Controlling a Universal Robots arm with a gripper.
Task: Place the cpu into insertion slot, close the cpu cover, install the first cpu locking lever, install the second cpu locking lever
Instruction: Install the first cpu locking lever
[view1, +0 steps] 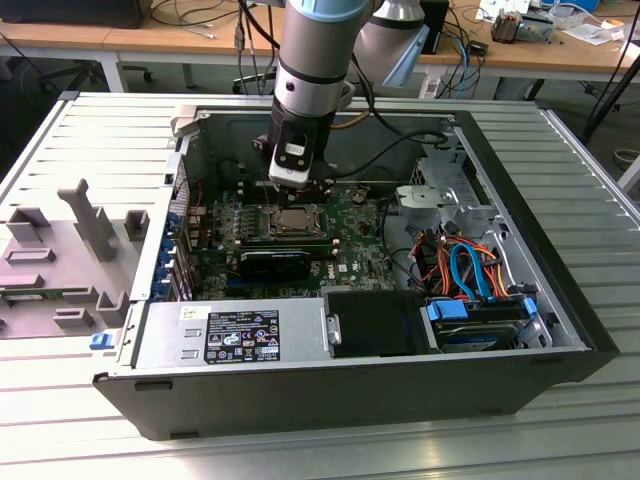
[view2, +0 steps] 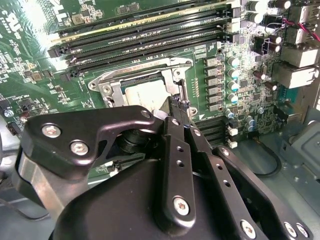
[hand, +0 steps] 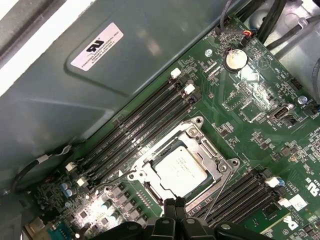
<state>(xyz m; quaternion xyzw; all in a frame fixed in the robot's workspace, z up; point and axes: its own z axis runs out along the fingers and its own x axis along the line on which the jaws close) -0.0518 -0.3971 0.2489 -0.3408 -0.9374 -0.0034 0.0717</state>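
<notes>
In the exterior view the arm (view1: 312, 70) stands near vertical over the open computer case (view1: 520, 300), wrist straight down so that the gripper (view1: 298, 188) reaches just above the cpu (view1: 297, 217) on the motherboard (view1: 360, 240). In the second wrist view its fingers (view2: 172, 131) are pressed together with nothing between them, tips at the edge of the cpu cover (view2: 142, 67). In the first wrist view the cpu lies flat in the insertion slot (hand: 150, 191) with the cover flat over it, and a wire locking lever (hand: 218, 192) beside the fingertips (hand: 170, 210) appears unlatched.

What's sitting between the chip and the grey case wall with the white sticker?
In the first wrist view, the metal frame around the chip, then four long black slots.
</notes>
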